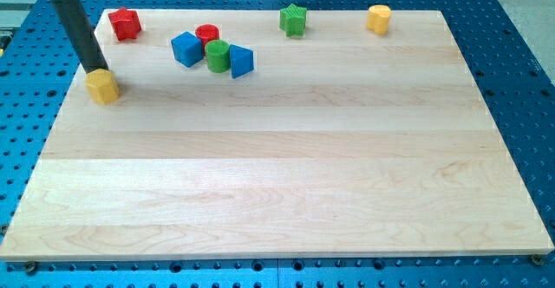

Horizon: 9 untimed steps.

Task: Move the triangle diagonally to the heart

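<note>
The blue triangle (pixel 241 62) lies near the view's top, touching the green cylinder (pixel 217 55), well apart from the yellow heart (pixel 102 87) right of centre. My tip (pixel 98 68), a jawless rod, touches the yellow hexagon's upper edge; the push appears not yet begun.

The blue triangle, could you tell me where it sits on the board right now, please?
The blue triangle sits near the view's top, left of centre, touching the green cylinder on its left, far from my tip.
</note>
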Available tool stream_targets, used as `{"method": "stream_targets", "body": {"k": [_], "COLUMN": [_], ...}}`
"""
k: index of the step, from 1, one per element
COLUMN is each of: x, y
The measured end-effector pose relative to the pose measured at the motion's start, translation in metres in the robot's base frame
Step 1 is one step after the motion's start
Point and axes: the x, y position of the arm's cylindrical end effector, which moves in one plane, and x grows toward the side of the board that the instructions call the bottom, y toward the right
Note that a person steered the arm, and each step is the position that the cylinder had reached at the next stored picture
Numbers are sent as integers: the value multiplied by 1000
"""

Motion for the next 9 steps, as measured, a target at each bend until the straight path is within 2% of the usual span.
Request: {"method": "stream_targets", "body": {"k": [2, 4, 5, 6, 7, 8, 9], "x": [-4, -32, -23, -13, -1, -7, -9], "y": [4, 4, 8, 78, 121, 176, 198]}}
